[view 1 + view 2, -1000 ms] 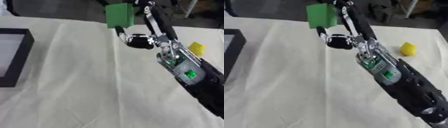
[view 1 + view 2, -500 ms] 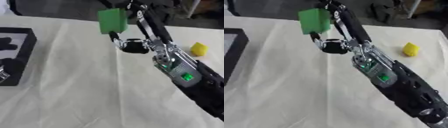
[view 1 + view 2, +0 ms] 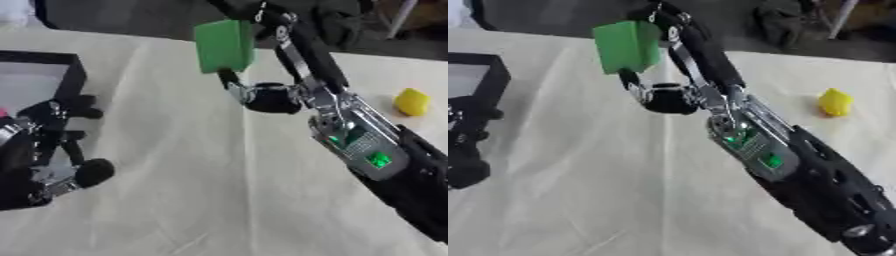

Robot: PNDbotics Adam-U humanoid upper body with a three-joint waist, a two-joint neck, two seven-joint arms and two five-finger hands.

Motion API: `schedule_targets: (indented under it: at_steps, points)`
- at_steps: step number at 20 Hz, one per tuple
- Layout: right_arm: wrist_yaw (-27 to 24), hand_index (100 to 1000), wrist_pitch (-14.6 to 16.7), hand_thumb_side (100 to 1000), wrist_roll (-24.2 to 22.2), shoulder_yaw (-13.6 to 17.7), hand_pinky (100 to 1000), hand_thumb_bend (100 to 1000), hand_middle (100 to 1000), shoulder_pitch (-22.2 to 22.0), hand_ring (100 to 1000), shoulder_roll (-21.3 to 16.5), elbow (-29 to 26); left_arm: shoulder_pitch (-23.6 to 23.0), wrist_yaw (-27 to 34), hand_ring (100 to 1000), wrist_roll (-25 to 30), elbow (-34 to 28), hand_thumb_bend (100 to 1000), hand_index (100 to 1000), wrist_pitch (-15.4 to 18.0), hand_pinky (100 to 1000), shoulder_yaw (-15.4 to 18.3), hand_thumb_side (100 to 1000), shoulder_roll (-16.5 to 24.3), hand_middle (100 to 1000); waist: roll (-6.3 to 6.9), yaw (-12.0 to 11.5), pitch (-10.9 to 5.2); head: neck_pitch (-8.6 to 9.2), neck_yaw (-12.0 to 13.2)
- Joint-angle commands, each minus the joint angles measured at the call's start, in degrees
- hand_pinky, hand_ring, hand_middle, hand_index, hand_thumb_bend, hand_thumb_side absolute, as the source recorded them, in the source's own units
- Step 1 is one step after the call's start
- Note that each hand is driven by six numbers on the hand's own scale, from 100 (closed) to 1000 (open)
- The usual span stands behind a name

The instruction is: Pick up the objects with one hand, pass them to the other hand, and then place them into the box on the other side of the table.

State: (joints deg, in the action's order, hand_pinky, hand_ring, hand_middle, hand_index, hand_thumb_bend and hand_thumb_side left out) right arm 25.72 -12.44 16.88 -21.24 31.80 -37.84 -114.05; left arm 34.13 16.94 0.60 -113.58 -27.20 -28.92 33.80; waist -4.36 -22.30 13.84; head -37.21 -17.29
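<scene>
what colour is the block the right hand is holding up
Green: the block in the right hand; clearest in the left eye view.

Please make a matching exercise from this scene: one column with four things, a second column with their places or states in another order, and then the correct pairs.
Things:
1. green block
2. yellow object
3. black box
4. left hand

Places or states:
A. lies on the cloth at the right side
B. stands at the left edge of the table
C. held up above the table by the right hand
D. low at the left, holding nothing

Pairs: 1-C, 2-A, 3-B, 4-D
</scene>
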Motion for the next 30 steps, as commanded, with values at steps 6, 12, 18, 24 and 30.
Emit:
schedule_targets:
  at_steps: [6,12,18,24,30]
  points:
    - [1.4,439,1.7,100,0.7,-1.9,664,100,382,1.3,490,0.5,-0.5,2.9,-1.2,398,0.6,-1.0,858,915,-0.4,937,-2.1,448,-1.4,803,0.23,-0.1,-0.56,0.63,1.2]
    - [3.2,436,3.0,100,1.4,-3.7,670,100,381,1.2,489,1.4,-0.5,4.7,-2.6,394,0.8,-1.0,891,913,0.7,942,-3.2,437,-3.2,800,0.12,-0.3,-0.45,0.76,1.7]
    - [5.1,435,4.1,100,2.1,-4.6,673,100,382,1.4,493,1.6,-0.5,6.1,-4.9,391,1.4,-1.0,886,913,1.7,944,-3.6,427,-4.5,800,-0.01,-0.5,-0.40,0.94,1.9]
    - [6.9,433,5.0,100,2.9,-5.6,677,100,381,1.4,503,1.9,-0.5,6.7,-7.7,388,-3.2,-1.0,887,914,0.5,945,-3.7,432,-5.1,803,-0.16,-0.6,-0.30,1.25,2.1]
    - [9.1,426,5.9,100,4.5,-7.0,681,100,379,0.9,498,2.4,-0.5,7.6,-9.4,385,-9.0,-1.0,856,914,-1.7,945,-4.2,445,-5.5,804,-0.27,-0.5,-0.35,1.63,2.6]
